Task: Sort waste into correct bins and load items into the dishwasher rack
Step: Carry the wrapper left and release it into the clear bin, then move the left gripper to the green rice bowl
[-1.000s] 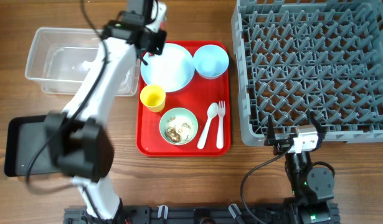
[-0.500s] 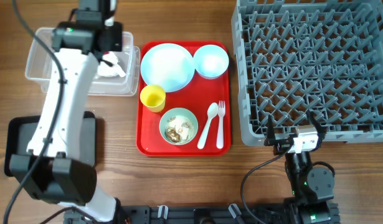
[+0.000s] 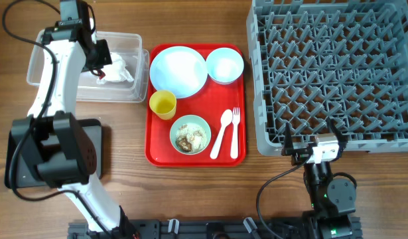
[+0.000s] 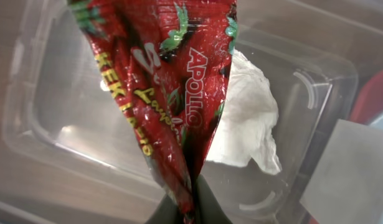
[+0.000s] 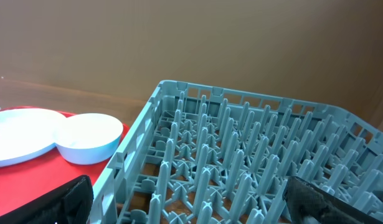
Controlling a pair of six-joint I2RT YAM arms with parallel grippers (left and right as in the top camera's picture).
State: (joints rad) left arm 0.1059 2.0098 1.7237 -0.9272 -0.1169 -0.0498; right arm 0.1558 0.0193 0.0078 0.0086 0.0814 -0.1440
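My left gripper [image 3: 97,56] hangs over the clear tub [image 3: 44,63], shut on the red printed snack wrapper [image 4: 160,93], which dangles above the tub's floor. The crumpled white napkin [image 3: 119,70] lies in the tub and also shows in the left wrist view [image 4: 247,130]. My right gripper [image 3: 314,151] is open and empty at the front edge of the grey rack [image 3: 336,66]. The plate [image 3: 178,71], blue bowl [image 3: 225,65], yellow cup [image 3: 162,104], green bowl [image 3: 190,134] with food scraps, spoon [image 3: 221,133] and fork [image 3: 234,133] sit on the red tray [image 3: 154,153].
The black tray [image 3: 18,159] lies at the front left, partly under the left arm. The rack [image 5: 253,162] fills the right wrist view, with the blue bowl [image 5: 88,138] to its left.
My left gripper has swung left from beside the plate to over the clear tub, carrying the wrapper. The right arm has not moved.
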